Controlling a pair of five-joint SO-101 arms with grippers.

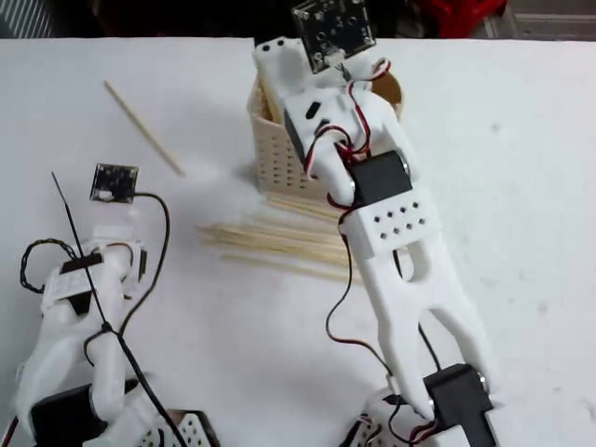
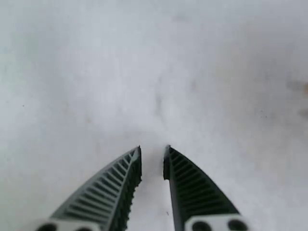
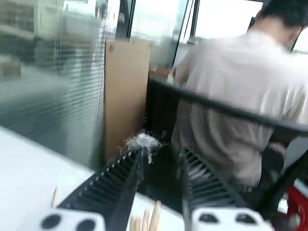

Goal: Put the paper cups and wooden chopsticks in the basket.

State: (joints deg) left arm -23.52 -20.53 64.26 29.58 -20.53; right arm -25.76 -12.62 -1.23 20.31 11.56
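A cream perforated basket (image 1: pixel 275 154) stands at the table's far middle. A brown paper cup (image 1: pixel 393 88) shows at its right end, partly hidden by my right arm (image 1: pixel 391 223). A loose bundle of wooden chopsticks (image 1: pixel 279 240) lies on the table just in front of the basket. A single chopstick (image 1: pixel 144 128) lies apart to the left. My right gripper (image 3: pixel 161 156) is held above the basket, open, with chopstick tips (image 3: pixel 154 214) sticking up below it. My left gripper (image 2: pixel 152 150) hovers over bare table at the near left, open by a narrow gap and holding nothing.
The left arm (image 1: pixel 84 307) sits folded at the near left corner with black cables around it. White table (image 1: pixel 521 186) stretches free to the right of the basket and in the near middle.
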